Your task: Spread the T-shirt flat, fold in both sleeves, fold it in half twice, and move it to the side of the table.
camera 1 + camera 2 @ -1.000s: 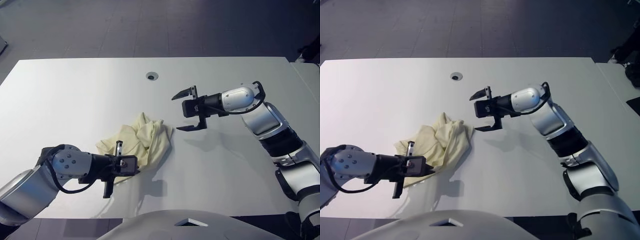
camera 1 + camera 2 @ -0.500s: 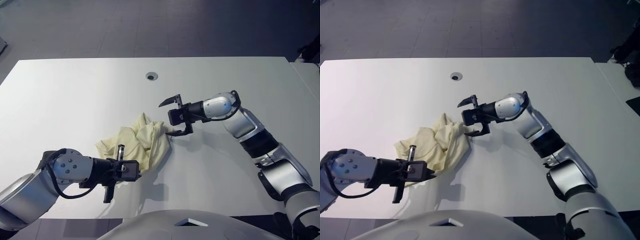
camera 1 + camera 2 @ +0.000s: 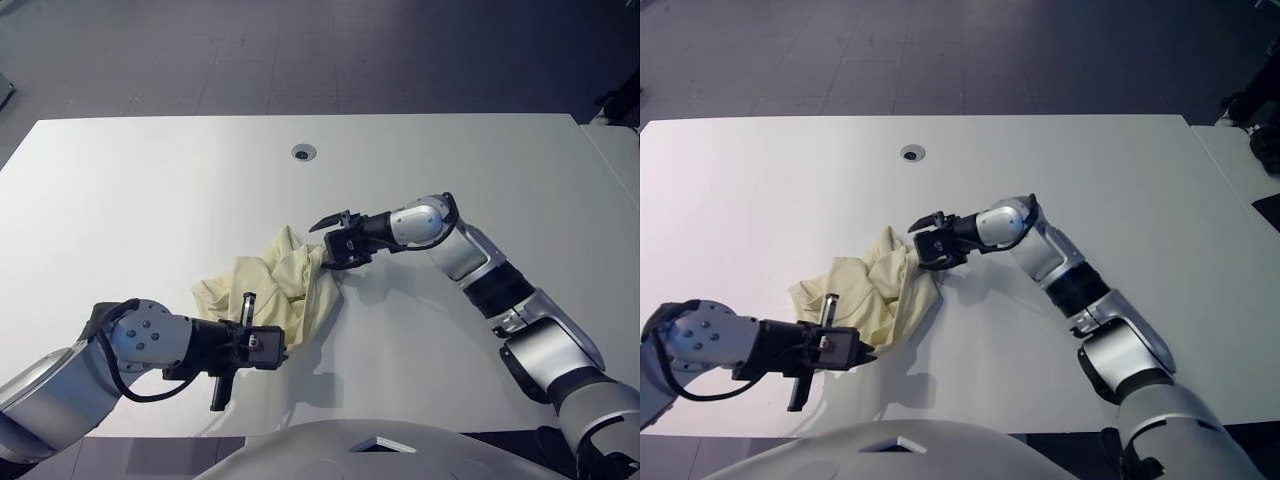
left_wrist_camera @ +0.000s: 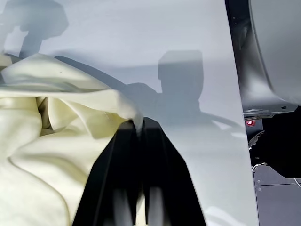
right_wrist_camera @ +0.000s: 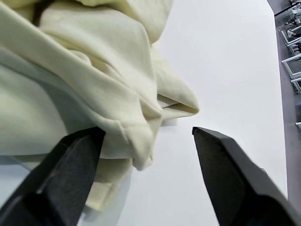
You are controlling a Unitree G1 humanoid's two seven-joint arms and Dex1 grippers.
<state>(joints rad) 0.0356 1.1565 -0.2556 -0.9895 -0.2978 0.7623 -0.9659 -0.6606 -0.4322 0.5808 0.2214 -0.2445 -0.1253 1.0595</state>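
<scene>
A pale yellow T-shirt (image 3: 285, 285) lies crumpled in a heap on the middle of the white table (image 3: 150, 190). My left gripper (image 3: 272, 346) is at the heap's near edge, shut on a fold of the cloth; the left wrist view has the pinched T-shirt (image 4: 61, 122) right at the closed fingers (image 4: 141, 155). My right gripper (image 3: 329, 244) sits at the heap's far right edge and is open. In the right wrist view its two dark fingertips (image 5: 70, 160) straddle a hanging fold of the T-shirt (image 5: 117, 94), with the right gripper (image 5: 148, 146) just over the table.
A small round grommet hole (image 3: 303, 152) is set in the table behind the shirt. Bare table surface stretches wide to the left and right of the heap. A second table's edge (image 3: 618, 150) adjoins at the far right. Dark floor lies beyond.
My right gripper has travelled left and down from above the table to the shirt's far right edge, its fingers narrowing. The left gripper has drawn its pinched fold slightly nearer.
</scene>
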